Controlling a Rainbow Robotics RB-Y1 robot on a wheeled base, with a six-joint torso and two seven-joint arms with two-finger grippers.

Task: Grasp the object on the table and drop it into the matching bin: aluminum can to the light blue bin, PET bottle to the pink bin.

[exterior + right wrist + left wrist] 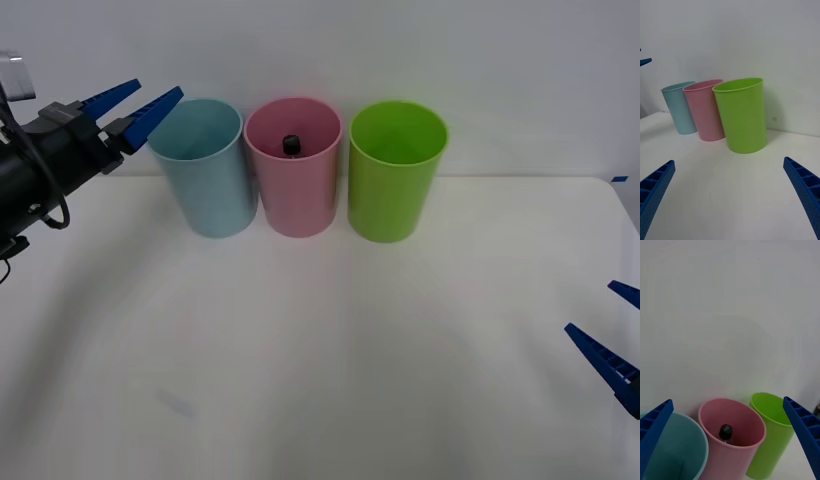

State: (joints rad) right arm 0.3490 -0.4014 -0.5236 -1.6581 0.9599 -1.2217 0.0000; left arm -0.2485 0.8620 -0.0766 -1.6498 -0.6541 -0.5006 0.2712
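**Caller:** Along the bench's (330, 340) far edge you've got three bins in a row, and the PET bottle (291, 145) is already down inside the pink bin (294, 190), black cap up against the far wall.

**Spotter:** Confirmed from the left wrist view, cap showing in the pink bin's mouth. Your left hand (130, 108) hangs released above the far-left corner, just beside the light blue bin (205, 175), fingers spread and nothing in them.

**Caller:** And the right hand (612, 335)?

**Spotter:** Parked low at the bench's right edge, also spread wide, well apart from the green bin (395, 180).

**Caller:** Risks for you?

**Spotter:** I'd judge the drop done. If you swing that left hand back low, a finger could clip the blue rim and tip the bin into its neighbours. Lift clear first.

**Caller:** Any writing?

**Spotter:** None readable; the bottle's label is hidden in the bin, and the bins are plain.
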